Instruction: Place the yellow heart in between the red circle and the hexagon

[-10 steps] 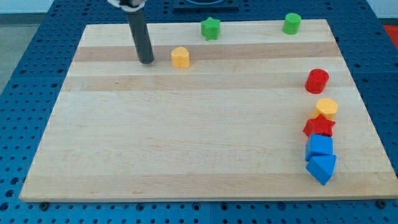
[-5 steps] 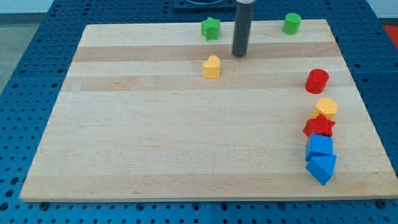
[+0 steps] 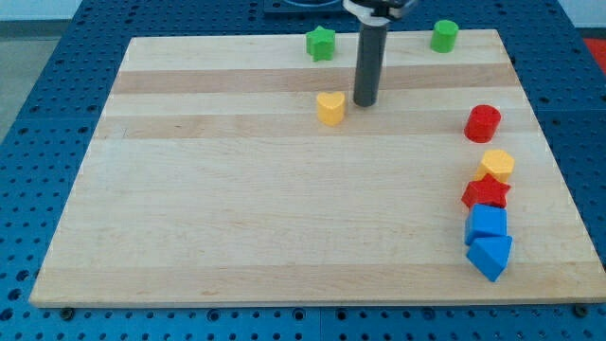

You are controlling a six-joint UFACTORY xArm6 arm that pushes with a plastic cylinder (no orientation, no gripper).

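The yellow heart (image 3: 330, 107) lies on the wooden board (image 3: 237, 208), above its middle. My tip (image 3: 365, 101) stands just to the heart's right, a small gap apart. The red circle (image 3: 483, 123) sits near the board's right edge. The yellow hexagon (image 3: 497, 165) lies just below it, touching the red star (image 3: 486, 194).
A green star (image 3: 321, 43) and a green cylinder (image 3: 444, 35) sit along the board's top edge. A blue cube (image 3: 488, 223) and a blue triangular block (image 3: 490, 256) lie below the red star at the right edge.
The yellow heart has slid right and down from the upper left of centre. My tip swung from its left side over to its right side and stayed at about the same height.
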